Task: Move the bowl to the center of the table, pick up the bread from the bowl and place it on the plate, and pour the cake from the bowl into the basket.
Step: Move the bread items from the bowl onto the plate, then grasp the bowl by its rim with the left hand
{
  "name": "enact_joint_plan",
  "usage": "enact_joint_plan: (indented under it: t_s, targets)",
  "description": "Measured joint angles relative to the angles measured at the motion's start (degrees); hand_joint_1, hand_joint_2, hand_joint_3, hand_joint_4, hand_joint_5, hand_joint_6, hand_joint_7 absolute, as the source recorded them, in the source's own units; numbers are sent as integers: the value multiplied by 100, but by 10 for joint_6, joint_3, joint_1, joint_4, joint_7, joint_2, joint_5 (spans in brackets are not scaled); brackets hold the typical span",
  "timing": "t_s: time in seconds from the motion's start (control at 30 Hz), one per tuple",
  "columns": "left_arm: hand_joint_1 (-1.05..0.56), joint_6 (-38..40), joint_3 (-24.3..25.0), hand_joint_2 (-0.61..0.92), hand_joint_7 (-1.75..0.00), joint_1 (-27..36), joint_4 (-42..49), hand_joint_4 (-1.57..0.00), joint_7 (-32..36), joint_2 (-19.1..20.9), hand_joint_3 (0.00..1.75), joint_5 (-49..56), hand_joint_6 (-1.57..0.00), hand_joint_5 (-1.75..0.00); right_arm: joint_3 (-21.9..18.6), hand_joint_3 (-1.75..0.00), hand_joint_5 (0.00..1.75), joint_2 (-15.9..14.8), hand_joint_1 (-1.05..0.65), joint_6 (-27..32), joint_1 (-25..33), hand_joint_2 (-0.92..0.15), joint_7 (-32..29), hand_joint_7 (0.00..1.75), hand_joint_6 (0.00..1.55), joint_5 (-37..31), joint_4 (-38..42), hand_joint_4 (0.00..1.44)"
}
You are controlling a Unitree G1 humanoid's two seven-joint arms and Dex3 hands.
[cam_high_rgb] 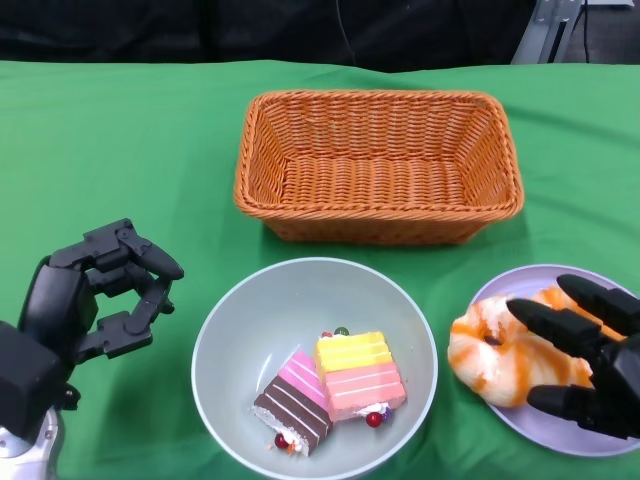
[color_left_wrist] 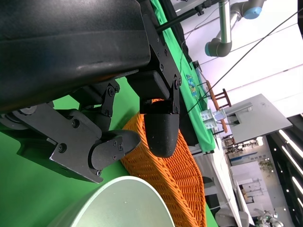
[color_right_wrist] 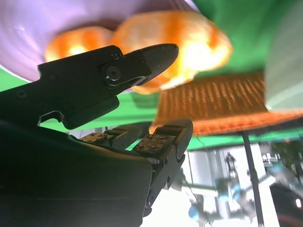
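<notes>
Counting first: one bowl (cam_high_rgb: 230, 330), one basket (cam_high_rgb: 378, 165), one plate (cam_high_rgb: 530, 425), one bread (cam_high_rgb: 490, 350), two cake slices, two hands. All sitting on a green tablecloth (cam_high_rgb: 120, 140).

Bowl: pale grey-green, near centre of the table, just in front of the basket. Holding both cakes, lying side by side: a brown-and-pink layered slice (cam_high_rgb: 295, 400) on the left, a yellow-and-pink slice (cam_high_rgb: 360, 375) on the right, touching each other, with a few small red and green bits around them.

Basket: orange wicker, rectangular, on the far side past the bowl. Nothing visible inside.

Plate: lavender, near right, just beside the bowl. Bread on it already, a ring shape with orange glaze, lying on the plate's left part.

Left hand (cam_high_rgb: 115, 290): near left, well apart from the bowl, fingers curled and nearly closed, holding nothing. Same story in the left wrist view, fingertips (color_left_wrist: 161, 135) only slightly apart with only bowl rim and basket beyond them.

Right hand (cam_high_rgb: 585, 355): near right, over the plate, fingers spread and reaching toward the bread from its right side. Right wrist view puts the bread just past the fingertips (color_right_wrist: 156, 59), with a gap between thumb and fingers, not clamped on it. Touching or not, can't tell.
</notes>
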Motion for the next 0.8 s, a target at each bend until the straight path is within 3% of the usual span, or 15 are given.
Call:
enact_joint_plan:
  t_s: [0.1, 0.2, 0.43, 0.57, 0.6, 0.63, 0.7, 0.73, 0.8]
  targets:
    - [-1, -3, 1, 62, -121, -1, 7, -78, 0, 0, 89, -1, -81, -153, -26, -6, 9, 15, -49, -52, 2, -92, 7, 2, 61, 77, -12, 60]
    - [-2, -4, 1, 62, -121, -2, 15, -79, 0, 1, 89, -1, -82, -153, -48, -5, 11, 30, -45, -113, 3, -92, 58, 2, 62, 196, -25, 64]
    - [-2, -5, 3, 61, -121, -7, 25, -78, -8, 4, 89, -7, -82, -152, -80, -3, 18, 71, -40, -139, 40, -92, 218, 4, 68, 433, -108, 77]
    - [-3, -7, 4, 61, -121, -14, 30, -78, -12, 8, 89, -8, -82, -153, -90, -4, 21, 99, -37, -139, 58, -92, 280, 5, 70, 495, -148, 79]
    - [-3, -8, 4, 61, -122, -14, 30, -78, -14, 9, 89, -8, -82, -153, -95, -5, 31, 105, -32, -139, 60, -92, 294, 7, 74, 506, -150, 81]
    - [-3, -10, 4, 61, -122, -14, 30, -79, -15, 9, 89, -8, -82, -153, -99, -6, 64, 111, -24, -139, 61, -92, 309, 13, 80, 522, -150, 73]
    - [-3, -13, 4, 60, -122, -14, 30, -79, -15, 10, 89, -8, -82, -153, -107, -11, 99, 126, -14, -128, 62, -89, 331, 35, 81, 549, -151, 67]
    - [-3, -13, 5, 61, -122, -14, 30, -79, -16, 10, 89, -8, -82, -152, -110, -20, 108, 134, -8, -120, 62, -86, 337, 52, 80, 556, -152, 69]
    - [-3, -14, 5, 61, -121, -14, 30, -79, -21, 10, 90, -9, -82, -152, -120, -60, 123, 152, 0, -104, 66, -72, 350, 80, 78, 572, -151, 72]
